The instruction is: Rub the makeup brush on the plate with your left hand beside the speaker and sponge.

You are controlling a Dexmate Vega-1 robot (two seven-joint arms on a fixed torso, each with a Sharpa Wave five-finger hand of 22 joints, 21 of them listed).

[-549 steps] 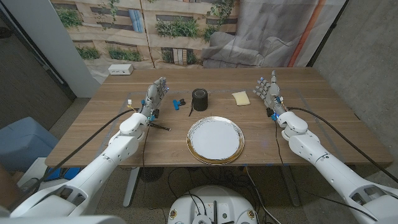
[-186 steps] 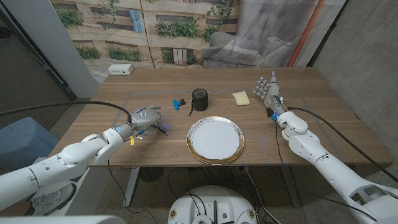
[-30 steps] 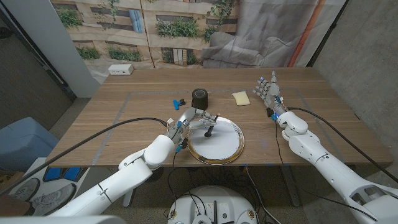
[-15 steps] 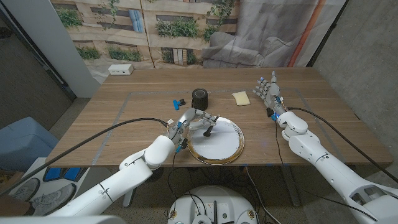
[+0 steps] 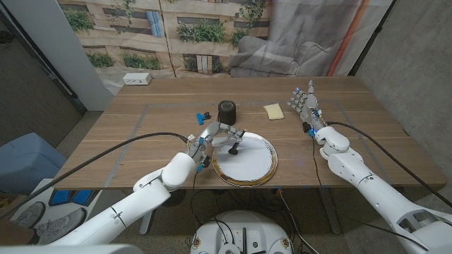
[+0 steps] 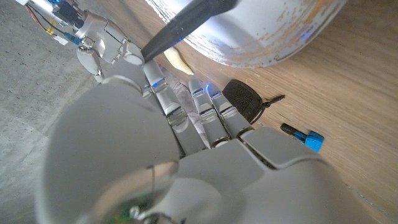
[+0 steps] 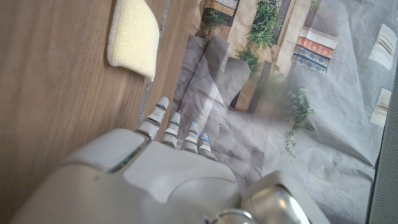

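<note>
Head view, far upper left: white box [image 5: 136,79] at the table [image 5: 367,141] back edge. Lower left to centre: left arm stretching diagonally up to the left hand [image 5: 213,135], placed just left of centre, fingers closed round the makeup brush [image 5: 234,144] — dark handle pinched, bristle end down on the upper left part of the plate [image 5: 258,173]. Just above that hand, slightly left of centre: small blue clip [image 5: 202,118] on the wood. Right of the clip, near upper centre: black cylindrical speaker [image 5: 227,112], upright, apart from the plate's far rim. Further right: pale yellow sponge [image 5: 273,111], well clear of the speaker. Right side: right hand [image 5: 305,105] standing on edge with fingers spread and straight, holding nothing, away from every object.

Left wrist view: back of the same left hand [image 6: 180,124], with the dark brush handle [image 6: 186,22] leading off from the fingertips over the white, gold-rimmed plate [image 6: 280,37] — speaker [image 6: 244,102] and blue clip [image 6: 308,138] on the wood nearby.

Right wrist view: right hand's [image 7: 168,168] fingers extended and apart, yellow sponge [image 7: 134,37] lying on the table ahead of them.
</note>
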